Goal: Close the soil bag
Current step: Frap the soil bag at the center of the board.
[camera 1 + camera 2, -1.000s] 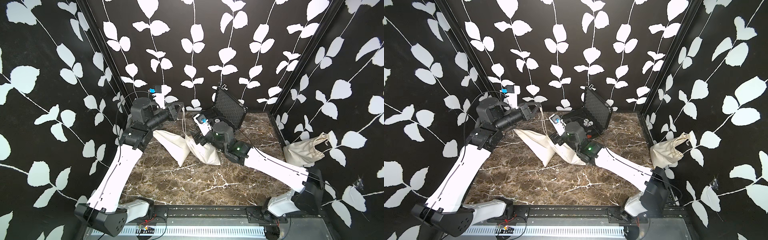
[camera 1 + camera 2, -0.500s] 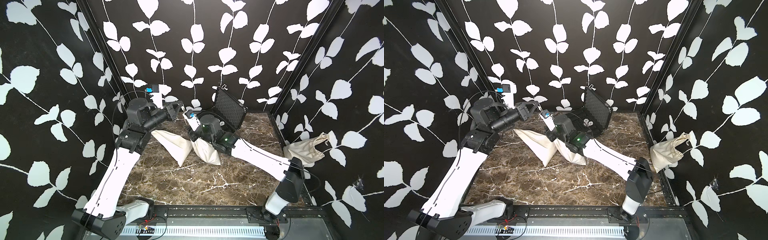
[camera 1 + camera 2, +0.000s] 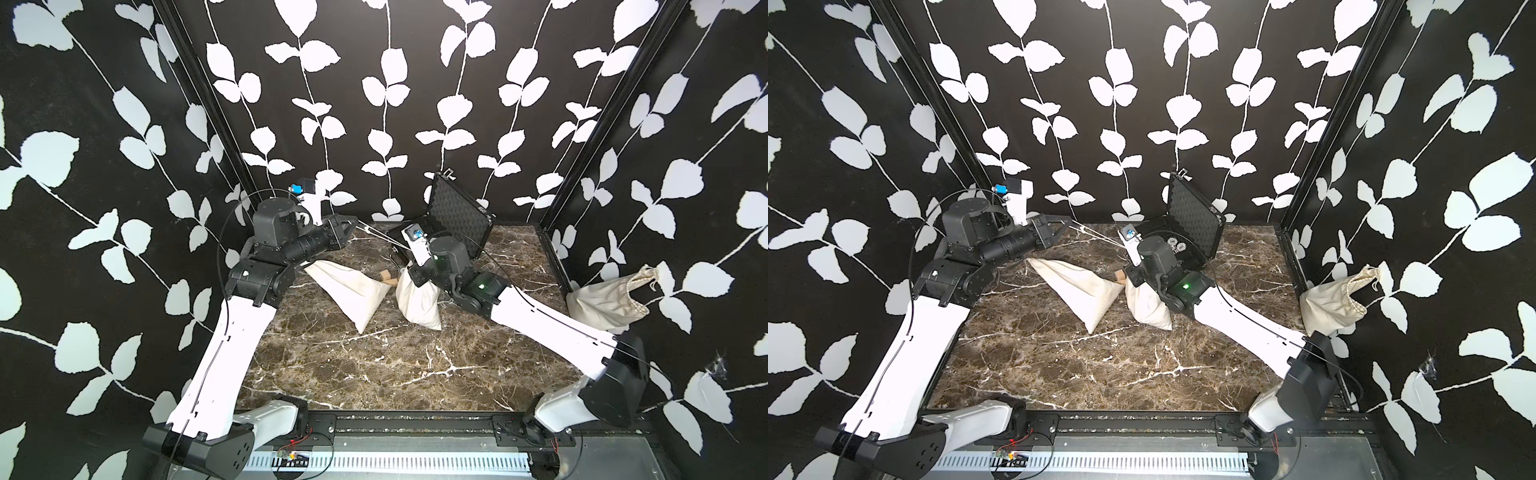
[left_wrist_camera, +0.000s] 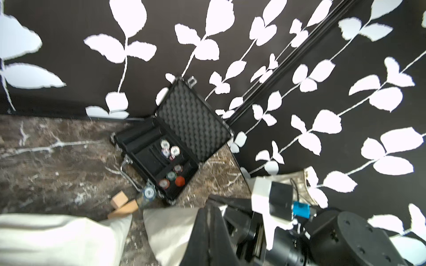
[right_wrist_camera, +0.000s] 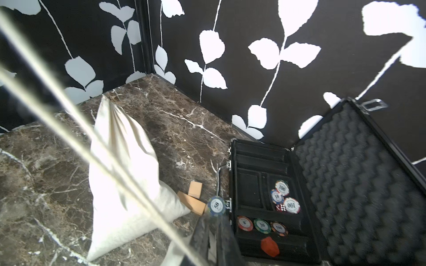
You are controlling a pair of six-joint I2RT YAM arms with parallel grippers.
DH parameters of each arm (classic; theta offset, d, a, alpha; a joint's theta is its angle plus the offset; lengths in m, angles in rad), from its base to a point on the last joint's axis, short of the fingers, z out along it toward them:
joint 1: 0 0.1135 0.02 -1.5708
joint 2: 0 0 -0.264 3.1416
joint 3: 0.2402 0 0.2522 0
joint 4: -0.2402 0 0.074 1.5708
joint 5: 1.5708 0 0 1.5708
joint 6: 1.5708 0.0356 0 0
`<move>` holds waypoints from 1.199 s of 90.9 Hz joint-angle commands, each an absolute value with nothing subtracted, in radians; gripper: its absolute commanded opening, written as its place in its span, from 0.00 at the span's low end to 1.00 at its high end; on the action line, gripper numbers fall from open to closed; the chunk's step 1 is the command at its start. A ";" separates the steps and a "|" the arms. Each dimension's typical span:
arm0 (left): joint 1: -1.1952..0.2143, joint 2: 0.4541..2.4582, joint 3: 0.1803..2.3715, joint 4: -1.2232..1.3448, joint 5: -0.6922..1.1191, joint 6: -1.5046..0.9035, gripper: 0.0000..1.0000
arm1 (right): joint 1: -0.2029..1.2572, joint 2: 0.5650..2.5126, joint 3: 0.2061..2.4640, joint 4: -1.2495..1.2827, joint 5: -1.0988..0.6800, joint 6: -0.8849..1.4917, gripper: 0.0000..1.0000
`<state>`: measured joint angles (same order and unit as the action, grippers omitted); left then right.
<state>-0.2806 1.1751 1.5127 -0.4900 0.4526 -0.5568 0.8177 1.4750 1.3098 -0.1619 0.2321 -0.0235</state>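
Observation:
The soil bag (image 3: pixel 417 299) (image 3: pixel 1144 305) is a cream cloth sack standing mid-table. My right gripper (image 3: pixel 405 272) (image 3: pixel 1129 282) is shut on its gathered neck; in the right wrist view the fingers (image 5: pixel 202 239) stand close together with pale cloth between them. Two taut drawstrings (image 3: pixel 376 235) (image 5: pixel 92 147) run from the neck up to my left gripper (image 3: pixel 353 223) (image 3: pixel 1065 222), which is shut on them. The left wrist view shows its closed fingers (image 4: pixel 200 232) over the bag (image 4: pixel 170 232).
A second cream bag (image 3: pixel 353 291) (image 5: pixel 122 179) lies left of the soil bag, with wooden blocks (image 3: pixel 387 277) (image 5: pixel 193 198) between them. An open black case (image 3: pixel 453 216) (image 5: pixel 276 207) with poker chips stands behind. A third bag (image 3: pixel 611 299) leans at the right wall.
The right gripper has closed from wide open onto the soil bag's neck, shifting slightly as it did. The left gripper has stayed shut on the strings, high at the back left.

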 commanded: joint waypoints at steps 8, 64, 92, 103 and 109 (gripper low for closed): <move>-0.207 1.093 1.689 -0.343 0.288 -0.506 0.00 | 0.718 1.416 1.299 -0.572 0.553 -0.144 0.12; -0.120 1.101 1.551 -0.293 0.271 -0.570 0.00 | 0.559 1.396 1.023 -0.424 0.490 -0.139 0.11; -0.019 1.099 1.604 -0.314 0.301 -0.584 0.00 | 0.558 1.243 1.166 -0.429 0.453 -0.310 0.14; -0.014 1.091 1.545 -0.293 0.311 -0.604 0.00 | 0.558 1.287 1.111 -0.401 0.428 -0.282 0.11; -0.001 1.091 1.498 -0.284 0.316 -0.619 0.00 | 0.558 1.322 1.059 -0.377 0.392 -0.243 0.10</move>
